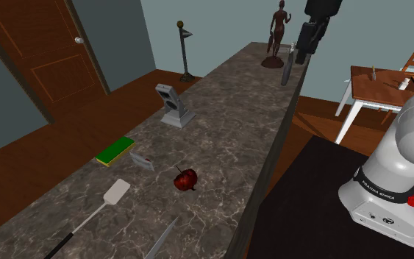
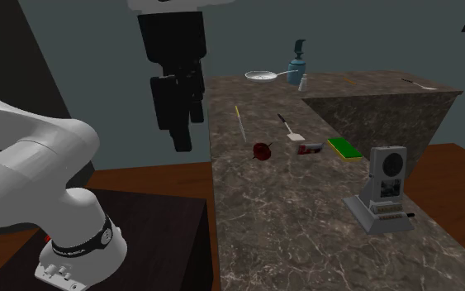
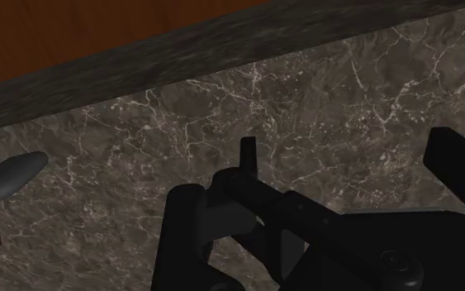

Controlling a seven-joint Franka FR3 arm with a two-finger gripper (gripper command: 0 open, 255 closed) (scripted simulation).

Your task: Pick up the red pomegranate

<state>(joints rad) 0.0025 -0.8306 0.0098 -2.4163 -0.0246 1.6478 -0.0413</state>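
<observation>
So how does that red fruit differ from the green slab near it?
The pomegranate is round and dark red, with a stem; the green slab is flat and rectangular, with a yellow side. The pomegranate sits toward the middle of the marbled counter, the green slab at its edge on the shoulder view's left. Both lie on that counter.

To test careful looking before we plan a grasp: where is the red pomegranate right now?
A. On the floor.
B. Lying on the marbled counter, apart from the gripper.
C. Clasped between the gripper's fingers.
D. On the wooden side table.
B: the pomegranate lies on the counter near the spatula, while the gripper hangs high above it, open and holding nothing.
</observation>
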